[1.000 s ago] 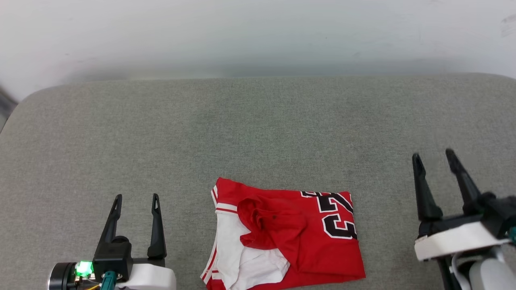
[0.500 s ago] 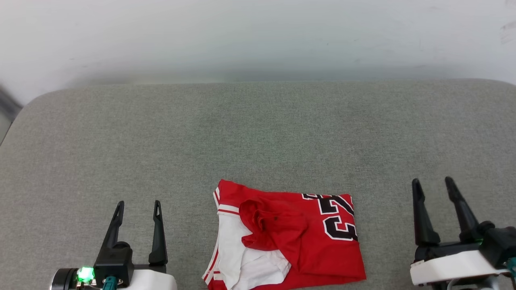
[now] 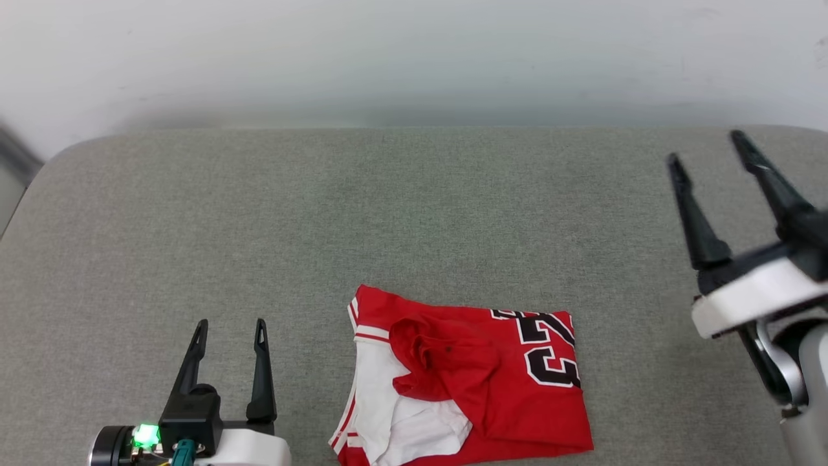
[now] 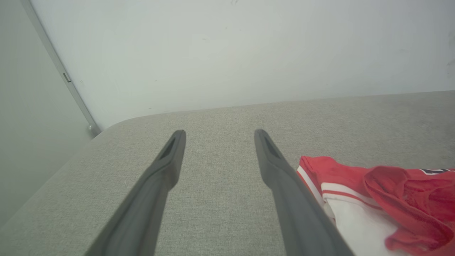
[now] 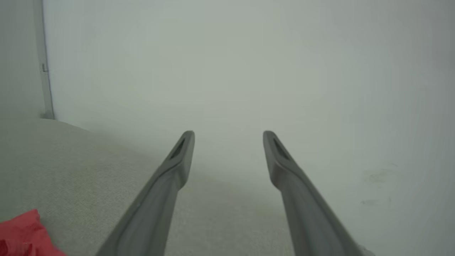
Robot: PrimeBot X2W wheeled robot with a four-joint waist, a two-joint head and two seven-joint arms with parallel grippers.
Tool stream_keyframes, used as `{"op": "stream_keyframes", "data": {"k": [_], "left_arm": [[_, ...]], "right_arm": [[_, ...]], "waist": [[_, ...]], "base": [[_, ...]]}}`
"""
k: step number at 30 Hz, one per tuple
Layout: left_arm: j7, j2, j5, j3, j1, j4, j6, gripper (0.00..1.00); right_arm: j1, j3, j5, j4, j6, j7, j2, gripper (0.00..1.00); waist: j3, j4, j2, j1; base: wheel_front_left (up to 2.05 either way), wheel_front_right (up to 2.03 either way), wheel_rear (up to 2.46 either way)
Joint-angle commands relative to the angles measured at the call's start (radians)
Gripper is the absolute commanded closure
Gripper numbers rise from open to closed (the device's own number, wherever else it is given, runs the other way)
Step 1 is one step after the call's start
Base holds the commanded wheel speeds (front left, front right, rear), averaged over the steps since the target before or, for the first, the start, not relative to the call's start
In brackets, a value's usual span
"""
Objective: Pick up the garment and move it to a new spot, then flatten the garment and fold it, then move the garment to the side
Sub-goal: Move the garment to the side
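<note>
I read the shirt (image 3: 517, 401) as soft matt cloth, the cushion (image 3: 259, 226) as coarse woven fabric, the left gripper (image 3: 231, 321) as matt plastic, the wall (image 3: 388, 52) smooth.

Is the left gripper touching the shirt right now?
Apart. The head view shows bare cushion between the left gripper and the shirt.

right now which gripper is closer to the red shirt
Left. The left gripper sits open just off the shirt on its white-sleeve side, over the grey cushion, not touching. The right gripper, also open, is off the numbered side and further away.
</note>
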Motion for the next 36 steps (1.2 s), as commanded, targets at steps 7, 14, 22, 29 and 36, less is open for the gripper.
{"op": "stream_keyframes", "data": {"k": [7,14,22,29,36], "left_arm": [[-0.002,-0.005,0.0,-0.003,-0.012,-0.003,-0.003,0.0],[-0.002,-0.012,0.001,-0.013,-0.038,-0.006,-0.008,0.0],[-0.002,-0.022,0.001,-0.034,-0.086,-0.005,-0.018,0.0],[-0.002,-0.026,-0.003,-0.037,-0.122,-0.001,-0.026,0.0],[-0.002,-0.029,-0.005,-0.034,-0.141,0.01,-0.031,0.0]], "right_arm": [[-0.1,0.2,0.274,0.029,-0.001,0.456,-0.156,0.0],[-0.058,0.23,0.608,0.097,0.0,0.83,-0.207,0.0],[0.007,0.218,0.768,0.168,0.0,0.897,-0.151,0.0],[0.035,0.272,0.787,0.224,0.0,0.866,-0.093,0.0],[0.037,0.38,0.774,0.291,-0.001,0.802,-0.085,1.0]], "waist": [[0.013,0.01,0.0,0.0],[0.043,0.031,0.0,0.0],[0.109,0.073,0.0,0.0],[0.165,0.104,0.0,0.0],[0.186,0.128,0.0,0.0]], "base": [[0.0,0.0,0.0],[0.0,0.0,0.0],[0.0,0.0,0.0],[0.0,0.0,0.0],[0.0,0.0,0.0]]}}
